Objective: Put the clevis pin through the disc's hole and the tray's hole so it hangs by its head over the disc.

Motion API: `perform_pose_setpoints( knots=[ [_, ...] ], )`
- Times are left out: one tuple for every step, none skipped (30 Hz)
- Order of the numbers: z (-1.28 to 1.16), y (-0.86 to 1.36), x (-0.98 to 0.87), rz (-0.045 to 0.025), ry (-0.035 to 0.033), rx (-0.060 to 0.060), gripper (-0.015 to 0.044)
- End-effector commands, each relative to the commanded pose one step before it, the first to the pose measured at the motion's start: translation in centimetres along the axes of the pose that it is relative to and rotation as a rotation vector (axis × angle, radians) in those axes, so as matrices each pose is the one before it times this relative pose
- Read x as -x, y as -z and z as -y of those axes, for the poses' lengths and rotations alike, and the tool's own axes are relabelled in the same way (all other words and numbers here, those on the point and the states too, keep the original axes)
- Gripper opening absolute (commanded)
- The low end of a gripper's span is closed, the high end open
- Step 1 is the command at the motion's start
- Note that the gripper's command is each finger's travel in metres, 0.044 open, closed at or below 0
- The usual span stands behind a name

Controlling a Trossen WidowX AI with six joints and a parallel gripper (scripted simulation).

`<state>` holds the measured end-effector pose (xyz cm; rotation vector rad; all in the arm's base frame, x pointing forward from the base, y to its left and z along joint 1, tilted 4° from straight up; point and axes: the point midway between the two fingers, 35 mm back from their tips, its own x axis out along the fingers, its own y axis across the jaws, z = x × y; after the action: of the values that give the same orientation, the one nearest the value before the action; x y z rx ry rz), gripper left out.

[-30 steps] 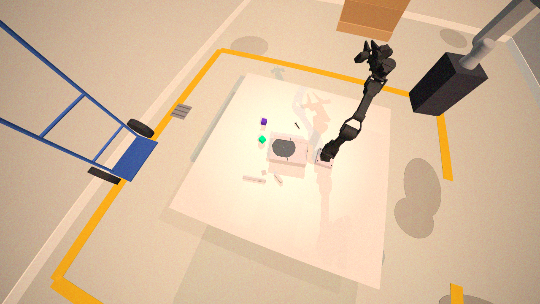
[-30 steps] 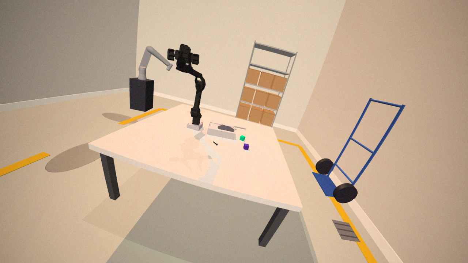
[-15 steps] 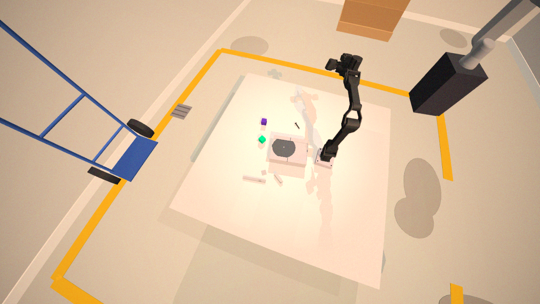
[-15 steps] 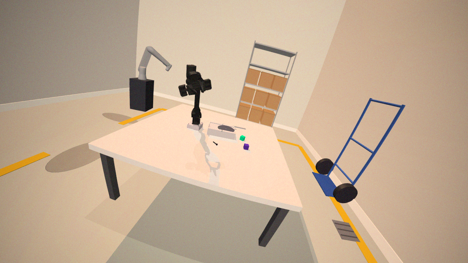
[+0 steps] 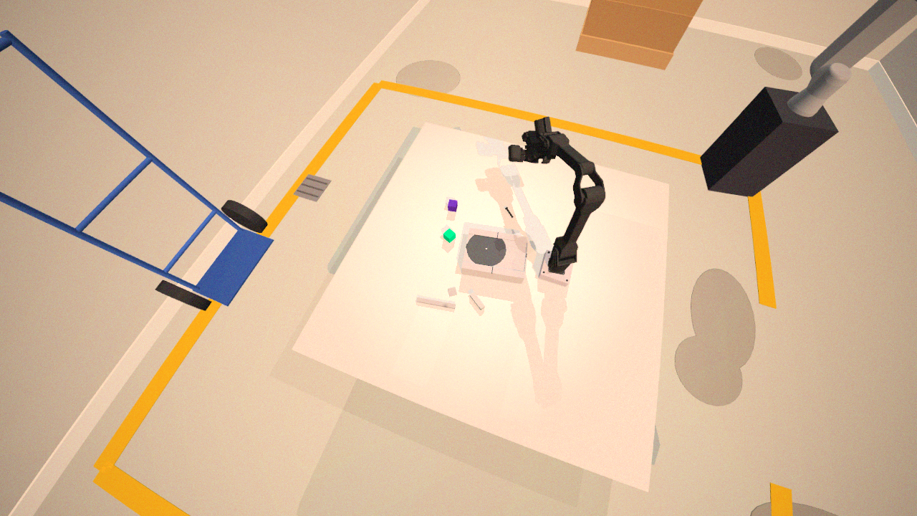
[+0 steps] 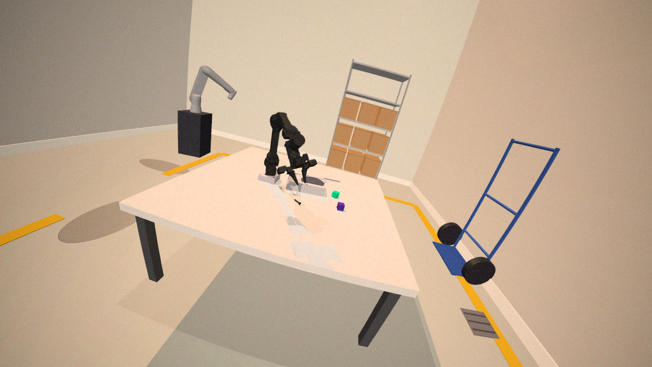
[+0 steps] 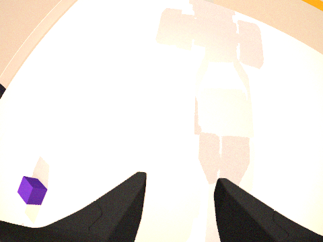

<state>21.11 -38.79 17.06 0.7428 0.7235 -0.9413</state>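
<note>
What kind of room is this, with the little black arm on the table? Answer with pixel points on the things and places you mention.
Probably a workshop or warehouse corner: a shelf unit (image 6: 345,91) stacked with brown boxes, a blue hand truck (image 5: 78,229) (image 6: 484,193), and yellow tape (image 5: 346,126) (image 6: 27,229) marking the floor.

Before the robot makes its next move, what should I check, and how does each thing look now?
1. Gripper open with nothing between its fingers: ok.
2. Pin lying loose on the table, off the tray: ok.
3. Disc flat in the tray: ok.
4. Pin in the wrist camera's sight: not ok; it shows a purple cube but no pin.
5. Disc's hole lined up with the tray's hole: cannot tell; too small to judge.
</note>
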Motion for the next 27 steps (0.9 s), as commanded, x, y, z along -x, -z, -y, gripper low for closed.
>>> perform_pose_setpoints(
  knots=[
    [-1.625,4.793,-2.214,-0.18417,0.05132,0.0727,0.016],
    [-0.563,1.288,-0.7,-0.05386,0.01643,0.0239,0.016],
    [-0.564,1.257,-0.681,-0.05345,0.01745,0.0256,0.016],
    [-0.564,1.225,-0.662,-0.05299,0.01849,0.0271,0.016],
    [-0.563,1.192,-0.641,-0.05251,0.01956,0.0286,0.016],
    [-0.661,1.382,-0.728,-0.06182,0.02469,0.0359,0.016],
    [-0.705,1.444,-0.748,-0.066,0.02847,0.0408,0.016],
    [-0.584,1.153,-0.598,-0.05418,0.0251,0.0355,0.016],
    [-0.353,0.667,-0.35,-0.03219,0.01568,0.0219,0.016],
    [-0.119,0.217,-0.116,-0.01068,0.00533,0.0074,0.016],
    [0.0,0.0,0.0,0.0,0.0,0.0,0.016],
    [0.0,0.0,0.0,0.0,0.0,0.0,0.016],
    [0.0,0.0,0.0,0.0,0.0,0.0,0.016],
    [0.0,0.0,0.0,0.0,0.0,0.0,0.016],
    [-0.019,-0.006,-0.014,0.0,-0.00002,0.0,0.016],
    [-0.03,-0.01,-0.035,0.00001,-0.00002,0.0,0.016],
    [-0.036,-0.012,-0.059,0.00001,-0.00003,0.0,0.016],
    [-0.038,-0.013,-0.085,0.00001,-0.00003,0.0,0.016],
    [-0.032,-0.012,-0.096,0.00001,-0.00002,0.0,0.016],
    [-0.028,-0.011,-0.109,0.00001,-0.00002,0.0,0.016],
    [-0.024,-0.01,-0.126,0.0,-0.00001,0.0,0.016],
    [-0.021,-0.009,-0.142,0.0,-0.00001,0.0,0.016],
    [-0.016,-0.007,-0.153,0.0,-0.00001,0.0,0.016],
    [-0.011,-0.006,-0.158,0.0,0.0,0.0,0.016],
    [-0.007,-0.004,-0.16,0.0,0.0,0.0,0.016],
    [-0.003,-0.003,-0.161,0.0,0.00001,0.0,0.016],
    [0.0,-0.002,-0.162,0.0,0.00001,0.0,0.016]
  ],
)
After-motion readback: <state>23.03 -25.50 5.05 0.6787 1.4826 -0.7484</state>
